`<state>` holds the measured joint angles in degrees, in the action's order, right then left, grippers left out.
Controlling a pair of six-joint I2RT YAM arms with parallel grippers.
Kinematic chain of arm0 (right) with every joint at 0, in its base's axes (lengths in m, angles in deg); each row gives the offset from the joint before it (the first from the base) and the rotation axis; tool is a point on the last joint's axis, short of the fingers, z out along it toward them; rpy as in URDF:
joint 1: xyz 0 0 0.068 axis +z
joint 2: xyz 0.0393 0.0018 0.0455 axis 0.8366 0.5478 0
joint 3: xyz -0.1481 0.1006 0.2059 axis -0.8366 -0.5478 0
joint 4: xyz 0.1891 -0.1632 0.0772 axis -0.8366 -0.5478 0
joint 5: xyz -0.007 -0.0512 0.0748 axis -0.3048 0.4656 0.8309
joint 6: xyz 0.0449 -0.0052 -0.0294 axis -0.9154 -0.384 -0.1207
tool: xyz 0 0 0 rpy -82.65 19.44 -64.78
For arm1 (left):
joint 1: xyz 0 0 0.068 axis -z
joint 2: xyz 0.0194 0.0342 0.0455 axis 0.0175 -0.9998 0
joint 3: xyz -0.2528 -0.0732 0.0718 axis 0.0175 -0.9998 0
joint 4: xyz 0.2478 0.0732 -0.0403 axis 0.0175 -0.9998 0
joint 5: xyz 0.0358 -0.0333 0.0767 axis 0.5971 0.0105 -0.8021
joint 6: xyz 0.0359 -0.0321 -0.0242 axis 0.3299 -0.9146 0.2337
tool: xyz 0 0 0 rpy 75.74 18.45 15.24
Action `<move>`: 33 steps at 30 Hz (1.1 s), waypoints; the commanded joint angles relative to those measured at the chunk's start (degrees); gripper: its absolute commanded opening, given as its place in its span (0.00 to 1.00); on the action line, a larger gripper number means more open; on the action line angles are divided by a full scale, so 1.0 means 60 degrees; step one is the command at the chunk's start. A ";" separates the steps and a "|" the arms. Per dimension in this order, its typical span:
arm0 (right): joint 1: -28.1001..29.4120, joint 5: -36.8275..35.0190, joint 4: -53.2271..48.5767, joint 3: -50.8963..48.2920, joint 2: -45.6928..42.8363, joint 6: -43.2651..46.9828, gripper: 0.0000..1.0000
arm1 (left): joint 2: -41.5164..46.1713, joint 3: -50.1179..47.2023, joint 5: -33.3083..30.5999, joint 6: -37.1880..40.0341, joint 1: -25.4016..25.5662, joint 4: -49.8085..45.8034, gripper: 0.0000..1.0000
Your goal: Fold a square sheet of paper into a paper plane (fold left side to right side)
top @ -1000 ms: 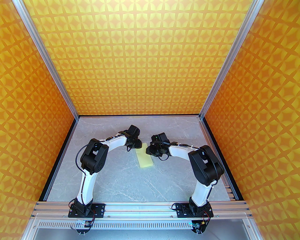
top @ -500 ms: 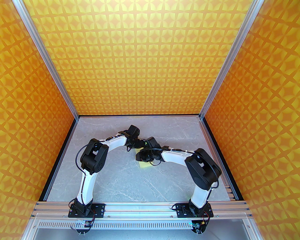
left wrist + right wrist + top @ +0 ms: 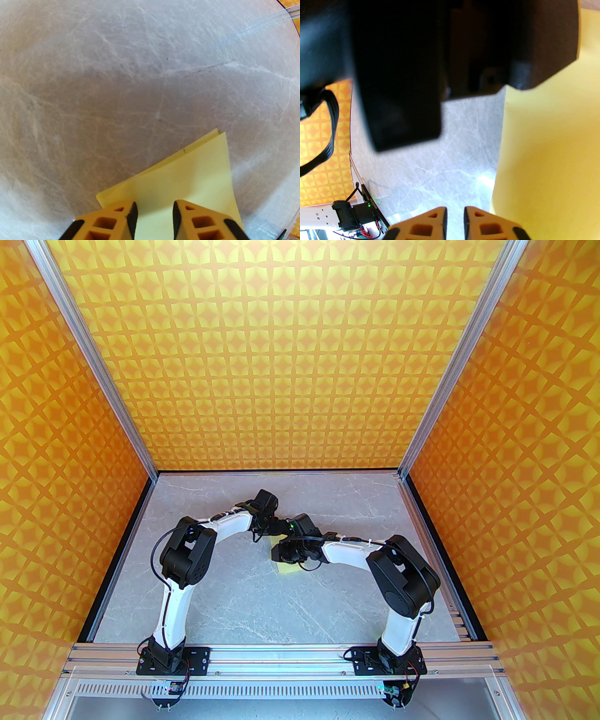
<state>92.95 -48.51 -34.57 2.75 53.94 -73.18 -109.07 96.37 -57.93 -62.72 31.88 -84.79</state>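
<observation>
reaching in from both sides, my two arms meet over the middle of the grey marbled worktop [image 3: 243, 596], with the left arm [image 3: 229, 521] coming from the left and the right arm [image 3: 351, 549] from the right.

the sheet of paper [image 3: 187, 178] lies on the worktop beneath them, pale yellow and folded double. in the left wrist view its two layers show at the far corner, with their edges slightly offset. from above, the right wrist covers most of it and a small yellow end [image 3: 289, 569] pokes out on the near side.

my left tool [image 3: 154, 206] is spread partway, both of its orange fingers over the sheet. bare paper shows in the gap between them. i cannot tell whether the fingers press on the paper or hang just above it.

my right tool [image 3: 454, 209] has its fingers close together with a narrow slit left between them. grey worktop shows through the slit and nothing is pinched. the paper [image 3: 543, 152] lies just to the right of that tool. a dark blurred body sits close to the lens at the top of the right wrist view. orange patterned walls [image 3: 300, 357] stand around the worktop.
</observation>
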 commanded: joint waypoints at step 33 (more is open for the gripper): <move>0.0037 -0.1193 -0.1043 -0.0738 0.0577 0.0423 0.03 | 0.2444 -0.2217 0.0680 -0.0938 -0.0347 0.1226 0.32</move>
<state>93.10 -53.03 -36.56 -0.04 55.56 -70.58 -99.32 85.61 -57.16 -64.95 29.97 -79.98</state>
